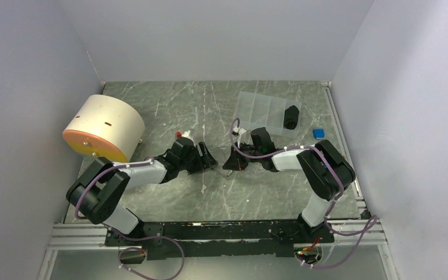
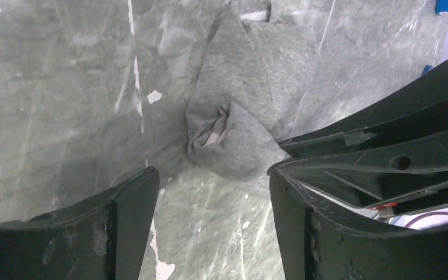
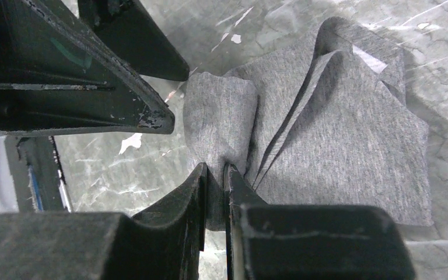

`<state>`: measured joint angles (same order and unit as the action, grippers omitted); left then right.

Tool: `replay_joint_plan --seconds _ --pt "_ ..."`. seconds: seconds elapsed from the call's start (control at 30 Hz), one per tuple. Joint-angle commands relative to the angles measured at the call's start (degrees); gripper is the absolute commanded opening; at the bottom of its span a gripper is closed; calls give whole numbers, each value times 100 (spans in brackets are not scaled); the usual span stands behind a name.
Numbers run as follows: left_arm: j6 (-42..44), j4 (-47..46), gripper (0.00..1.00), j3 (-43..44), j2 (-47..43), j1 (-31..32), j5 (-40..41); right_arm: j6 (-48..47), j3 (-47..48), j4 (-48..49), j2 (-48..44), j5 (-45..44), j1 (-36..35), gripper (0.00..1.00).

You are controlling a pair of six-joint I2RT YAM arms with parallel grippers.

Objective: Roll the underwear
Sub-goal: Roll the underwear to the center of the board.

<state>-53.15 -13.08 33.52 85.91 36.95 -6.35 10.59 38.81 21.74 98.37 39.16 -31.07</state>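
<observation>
So the gray underwear (image 3: 338, 140) is lying mid-table (image 1: 169, 111), right between the two arms, with one end scrunched into a lump. The right gripper (image 3: 216, 170) is clamped on a fold at that scrunched edge, jaws nearly together with cloth in them. The left gripper (image 2: 212, 174) is spread wide with nothing in it, tips just short of the lump. The rest lies mostly flat, a few creases. There's bare marble in front and to the left. The clear organizer box (image 1: 265, 111) sits near behind the right arm, and the cream drum (image 1: 102, 128) is well off left.
</observation>
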Motion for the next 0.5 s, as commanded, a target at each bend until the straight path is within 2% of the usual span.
replay_joint_plan --seconds 0.0,0.23,0.4,0.47 --pt "179 -120 75 422 223 5 71 195 -40 461 183 711 93 16" --pt "-230 69 67 670 868 -2 276 235 -43 525 340 720 131 17" --pt "-450 102 51 522 1051 12 333 224 -4 445 331 691 136 19" --pt "-425 105 42 505 1120 12 300 185 39 292 252 592 137 25"
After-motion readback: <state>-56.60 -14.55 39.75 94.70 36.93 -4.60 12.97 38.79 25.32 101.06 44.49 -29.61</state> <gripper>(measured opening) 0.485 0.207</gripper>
